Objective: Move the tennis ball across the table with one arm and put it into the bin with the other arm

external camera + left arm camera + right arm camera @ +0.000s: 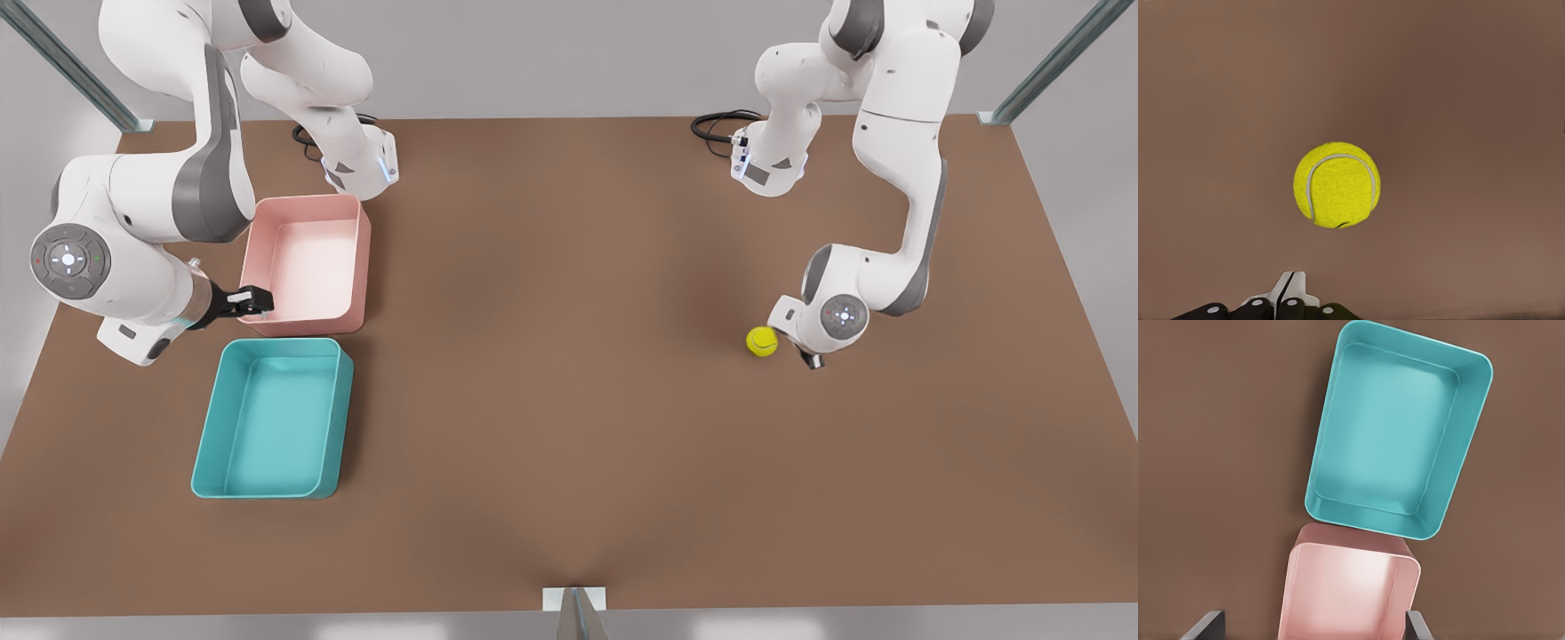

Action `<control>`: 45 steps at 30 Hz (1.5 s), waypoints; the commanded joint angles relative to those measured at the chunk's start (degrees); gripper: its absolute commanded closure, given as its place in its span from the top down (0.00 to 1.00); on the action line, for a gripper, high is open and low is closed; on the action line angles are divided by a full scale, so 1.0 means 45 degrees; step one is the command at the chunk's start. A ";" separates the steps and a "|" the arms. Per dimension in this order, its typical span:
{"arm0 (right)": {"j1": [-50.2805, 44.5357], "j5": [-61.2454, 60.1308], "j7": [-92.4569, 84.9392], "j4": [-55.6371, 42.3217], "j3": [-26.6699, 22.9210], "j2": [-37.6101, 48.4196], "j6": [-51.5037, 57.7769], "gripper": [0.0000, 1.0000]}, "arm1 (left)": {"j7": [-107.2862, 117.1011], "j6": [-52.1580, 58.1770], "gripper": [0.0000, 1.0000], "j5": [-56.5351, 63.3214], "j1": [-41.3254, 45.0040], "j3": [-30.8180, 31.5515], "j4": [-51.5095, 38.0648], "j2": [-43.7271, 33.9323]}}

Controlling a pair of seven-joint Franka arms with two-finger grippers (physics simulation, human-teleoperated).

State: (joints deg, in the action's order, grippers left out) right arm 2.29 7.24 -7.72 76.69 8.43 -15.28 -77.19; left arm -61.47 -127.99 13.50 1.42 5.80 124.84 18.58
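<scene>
Just in front of the closed, empty fingers of the left gripper (pixel 1288 303) lies the tennis ball (pixel 1337 185), resting on the table (pixel 1471 100) and not touching them. It is not yet pushed or grasped, so in my judgement the task is only at its start: the ball must first cross the table, then be put into the bin (pixel 1395 433).

Fingers of the right gripper (pixel 1308 627) are spread wide and hold nothing. They hang above the pink tray (pixel 1348 593); the bin lies just beyond them, touching the tray. This arm waits.

Between the ball and the bin I see only bare table. The pink tray beside the bin could catch the ball by mistake.
</scene>
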 commanded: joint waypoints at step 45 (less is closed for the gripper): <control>-0.0177 0.0033 -0.0101 0.0224 0.0022 -0.0043 0.0219 1.00 | -0.2649 -0.4330 0.21 -0.0226 -0.0101 -0.0371 0.2745 -0.0085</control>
State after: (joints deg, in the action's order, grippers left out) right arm 1.49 7.37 -8.19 77.62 8.51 -15.54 -76.30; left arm -74.09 -147.66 12.51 0.89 4.13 136.95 18.23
